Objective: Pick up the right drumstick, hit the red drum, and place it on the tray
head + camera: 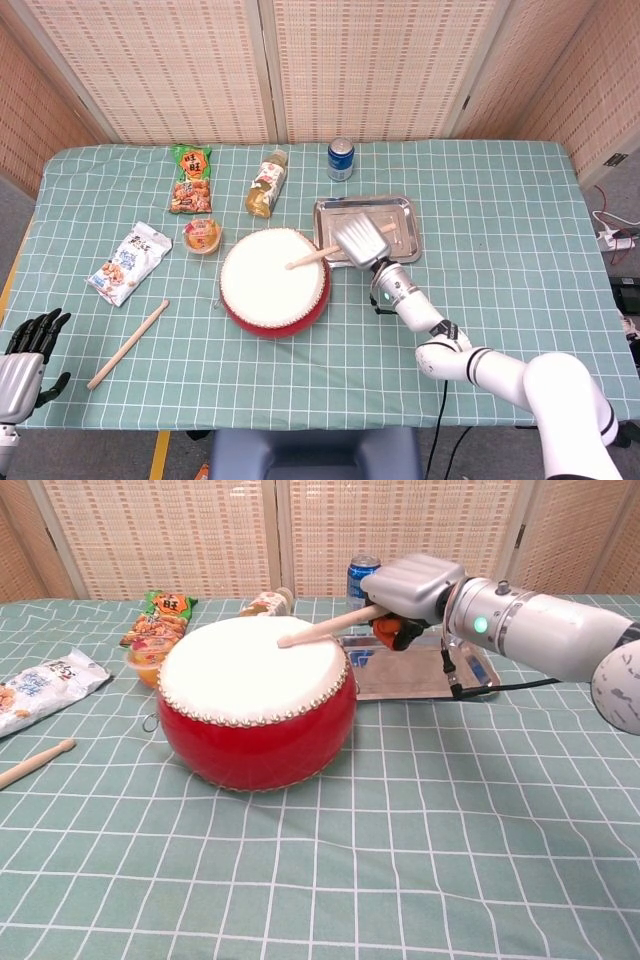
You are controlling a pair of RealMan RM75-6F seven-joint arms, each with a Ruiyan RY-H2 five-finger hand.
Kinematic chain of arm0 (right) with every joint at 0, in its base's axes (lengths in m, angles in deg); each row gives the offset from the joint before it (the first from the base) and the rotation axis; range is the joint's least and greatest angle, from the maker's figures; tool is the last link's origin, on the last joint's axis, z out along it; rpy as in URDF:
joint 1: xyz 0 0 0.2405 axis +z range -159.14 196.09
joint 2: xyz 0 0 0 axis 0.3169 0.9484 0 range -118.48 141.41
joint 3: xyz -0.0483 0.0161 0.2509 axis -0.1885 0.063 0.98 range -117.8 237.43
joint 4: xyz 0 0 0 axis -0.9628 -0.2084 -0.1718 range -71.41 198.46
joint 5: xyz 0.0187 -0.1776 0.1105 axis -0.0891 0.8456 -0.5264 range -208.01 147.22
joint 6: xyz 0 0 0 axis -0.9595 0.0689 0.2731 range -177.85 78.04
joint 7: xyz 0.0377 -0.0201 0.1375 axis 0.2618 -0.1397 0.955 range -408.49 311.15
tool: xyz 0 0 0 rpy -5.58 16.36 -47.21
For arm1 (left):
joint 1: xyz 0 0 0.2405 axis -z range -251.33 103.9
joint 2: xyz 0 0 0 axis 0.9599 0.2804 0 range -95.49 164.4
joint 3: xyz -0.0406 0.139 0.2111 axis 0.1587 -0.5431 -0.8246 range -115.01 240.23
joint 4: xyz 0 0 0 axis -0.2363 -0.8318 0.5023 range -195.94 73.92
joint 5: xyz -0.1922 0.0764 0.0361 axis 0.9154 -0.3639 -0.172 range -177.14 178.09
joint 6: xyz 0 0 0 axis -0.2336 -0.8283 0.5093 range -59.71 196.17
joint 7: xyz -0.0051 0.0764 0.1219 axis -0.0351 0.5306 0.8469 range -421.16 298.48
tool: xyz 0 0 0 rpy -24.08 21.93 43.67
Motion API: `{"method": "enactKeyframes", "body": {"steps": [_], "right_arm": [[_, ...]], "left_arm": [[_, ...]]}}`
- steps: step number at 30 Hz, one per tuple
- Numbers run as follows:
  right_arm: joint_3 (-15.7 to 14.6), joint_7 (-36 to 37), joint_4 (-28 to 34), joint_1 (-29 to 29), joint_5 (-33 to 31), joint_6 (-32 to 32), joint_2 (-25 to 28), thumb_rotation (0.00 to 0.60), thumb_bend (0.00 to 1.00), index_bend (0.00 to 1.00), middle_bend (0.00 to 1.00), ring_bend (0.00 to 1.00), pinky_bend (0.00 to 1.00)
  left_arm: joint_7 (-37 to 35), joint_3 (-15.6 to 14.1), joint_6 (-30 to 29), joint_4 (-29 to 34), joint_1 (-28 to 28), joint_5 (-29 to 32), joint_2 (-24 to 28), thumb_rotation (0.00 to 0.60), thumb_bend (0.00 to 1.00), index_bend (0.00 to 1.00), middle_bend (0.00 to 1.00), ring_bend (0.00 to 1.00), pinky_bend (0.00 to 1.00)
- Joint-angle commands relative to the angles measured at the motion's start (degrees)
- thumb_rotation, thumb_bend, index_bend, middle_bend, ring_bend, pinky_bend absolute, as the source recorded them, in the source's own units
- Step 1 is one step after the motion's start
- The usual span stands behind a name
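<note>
My right hand [412, 588] is gripping the right drumstick [325, 628] — its tip is lying on the red drum [255, 702], shaft pointing left; the tray [403, 236] is sitting just beyond my hand.

Robot test room, woven folding screens [270, 65] as backdrop, table under green checked cloth [500, 200], yellow floor tape [160, 455], wall socket [615, 160]

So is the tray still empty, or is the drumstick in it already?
Empty as far as shown. The tray has no stick in it; the right robot hand holds the drumstick with its tip over the red drum.
</note>
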Motion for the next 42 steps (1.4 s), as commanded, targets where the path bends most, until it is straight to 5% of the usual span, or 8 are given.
{"method": "enactKeyframes", "body": {"steps": [1,10,21,28,36,42], "right_arm": [[2.4,5.9,0.1,-1.1,0.4,-5.4,-1.8,0.6,0.69,1.0,1.0,1.0,1.0],[9.1,24.8,2.7,-3.5,-1.7,-8.3,-2.1,0.6,0.69,1.0,1.0,1.0,1.0],[0.3,7.3,-2.4,-0.9,4.0,-3.4,-2.4,0.6,0.68,1.0,1.0,1.0,1.0],[-0.4,1.3,-3.8,-0.7,4.1,-3.7,-3.2,0.6,0.67,1.0,1.0,1.0,1.0],[8.0,26.3,-0.4,-4.1,2.4,-12.2,-5.2,0.6,0.65,1.0,1.0,1.0,1.0],[6.5,23.4,0.8,-4.1,1.2,-7.6,-3.2,0.6,0.65,1.0,1.0,1.0,1.0]], "left_arm": [[-0.1,0.0,0.0,-0.1,0.0,0.0,-0.1,0.6,0.26,0.0,0.0,0.0,0.03],[-0.3,0.0,-0.2,-0.2,0.2,-0.4,0.0,0.6,0.26,0.0,0.0,0.0,0.03],[-0.5,-0.1,-0.1,-0.3,0.1,-0.3,-0.1,0.6,0.26,0.0,0.0,0.0,0.03],[-0.6,-0.1,-0.2,-0.4,0.0,-0.3,-0.1,0.6,0.26,0.0,0.0,0.0,0.03],[-0.6,0.0,-0.3,-0.5,0.1,-0.5,-0.1,0.6,0.26,0.0,0.0,0.0,0.03],[-0.4,0.0,-0.3,-0.3,0.2,-0.6,0.0,0.6,0.26,0.0,0.0,0.0,0.03]]}}
